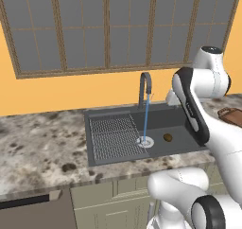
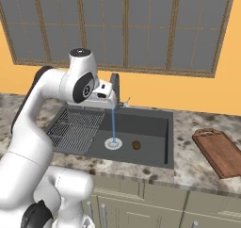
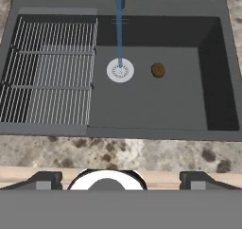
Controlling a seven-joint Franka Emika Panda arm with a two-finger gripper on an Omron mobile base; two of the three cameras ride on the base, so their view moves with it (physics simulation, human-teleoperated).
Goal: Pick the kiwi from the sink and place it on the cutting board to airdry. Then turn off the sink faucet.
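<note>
Hand view: kiwi [image 3: 158,70] lies just beside the sink's [image 3: 142,114] drain [image 3: 120,70] — hand [image 3: 115,180] poised above, fingers spread apart and empty for the pick.

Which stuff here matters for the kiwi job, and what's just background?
Job:
kiwi on the sink floor, beside the drain
cutting board on the counter right of the sink
faucet, water running
hand, open, above the sink's front edge

Background:
wire rack
window
cabinets
</note>
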